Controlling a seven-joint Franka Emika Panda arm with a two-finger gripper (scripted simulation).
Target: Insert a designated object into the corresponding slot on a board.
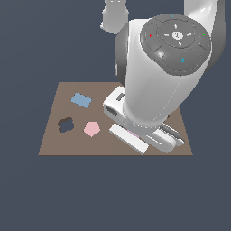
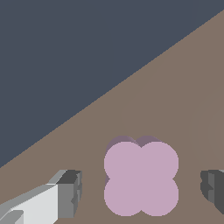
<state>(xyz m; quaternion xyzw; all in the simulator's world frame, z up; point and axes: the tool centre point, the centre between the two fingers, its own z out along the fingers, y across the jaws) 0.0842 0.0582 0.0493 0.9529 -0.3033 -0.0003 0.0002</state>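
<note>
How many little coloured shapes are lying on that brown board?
3: a blue rectangle toward the exterior view's left, a pink pentagon beside the dark clover-shaped slot, and a lilac clover piece between the open gripper's fingers. The arm may hide others.

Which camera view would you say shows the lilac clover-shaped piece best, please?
The wrist view: the lilac clover-shaped piece lies in full sight on the brown board, between the open gripper fingers. In the exterior view the arm hides almost all of it; only a lilac sliver shows.
</note>
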